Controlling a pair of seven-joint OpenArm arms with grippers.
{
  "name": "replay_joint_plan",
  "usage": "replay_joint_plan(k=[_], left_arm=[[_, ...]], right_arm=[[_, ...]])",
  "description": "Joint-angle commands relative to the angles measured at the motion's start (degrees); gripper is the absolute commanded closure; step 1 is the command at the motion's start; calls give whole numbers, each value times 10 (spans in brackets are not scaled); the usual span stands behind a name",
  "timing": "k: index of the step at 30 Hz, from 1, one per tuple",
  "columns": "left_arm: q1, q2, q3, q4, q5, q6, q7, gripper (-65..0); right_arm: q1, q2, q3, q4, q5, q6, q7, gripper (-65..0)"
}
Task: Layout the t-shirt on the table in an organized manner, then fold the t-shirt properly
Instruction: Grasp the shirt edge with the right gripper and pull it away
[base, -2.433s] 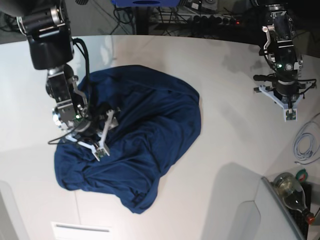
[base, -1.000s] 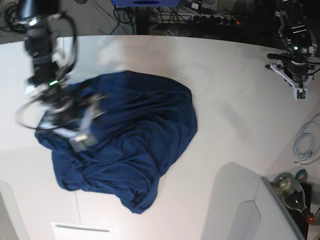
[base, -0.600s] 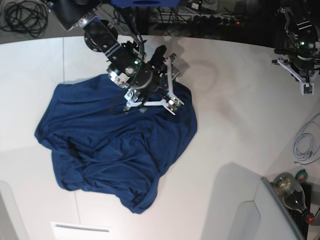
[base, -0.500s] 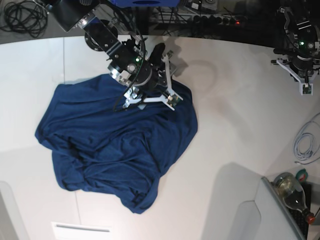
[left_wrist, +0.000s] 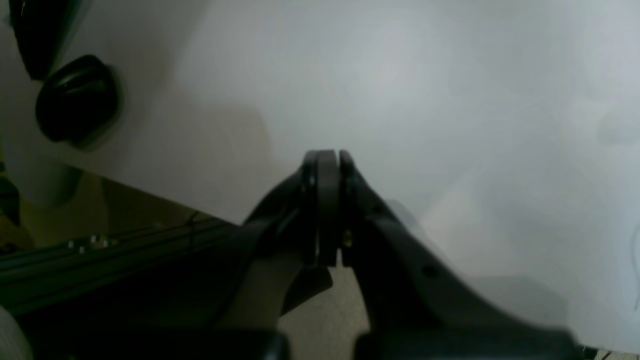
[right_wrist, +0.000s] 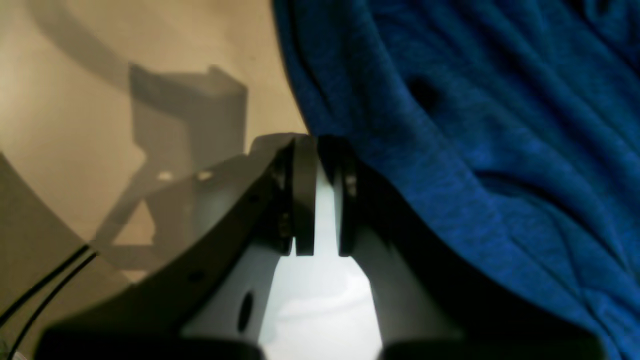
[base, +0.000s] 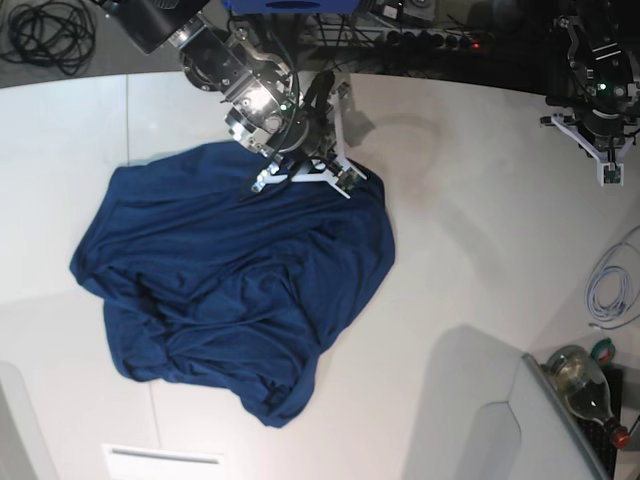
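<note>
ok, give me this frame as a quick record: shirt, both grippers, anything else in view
shirt: navy, crumpled in a heap, not spread flat
table: white, shirt lies on it
right gripper: at the shirt's far edge, jaws nearly together on the hem; whether cloth is pinched is unclear
left gripper: shut, holds nothing, over bare table away from the shirt
extras: bottle and white cable near the table's edge

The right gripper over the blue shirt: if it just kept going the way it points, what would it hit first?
Probably the t-shirt itself. The right gripper has its tips at the shirt's edge, the white table right beside it. Depth is hard to judge, so it may already be touching the cloth.
</note>
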Motion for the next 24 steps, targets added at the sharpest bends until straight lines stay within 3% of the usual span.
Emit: replay_joint_plan(k=[1, 5, 8, 12, 21, 24], left_arm=[[0, -10, -3, 10, 1, 5, -8, 0], [0, -10, -3, 10, 1, 5, -8, 0], [1, -10, -4, 12, 1, 5, -8, 0], [2, -10, -4, 12, 1, 5, -8, 0], [1, -9, -3, 14, 1, 5, -8, 0], [4, -9, -3, 14, 1, 5, -8, 0]], right_arm=[[4, -3, 2, 17, 1, -4, 8, -57], [-33, 2, 5, 105, 1, -4, 5, -56], [-64, 30, 5, 186, 1, -4, 4, -56], [-69, 43, 6, 192, 1, -4, 8, -60], [-10, -11, 0, 62, 1, -4, 9, -71], [-6, -13, 0, 47, 1, -4, 9, -183]])
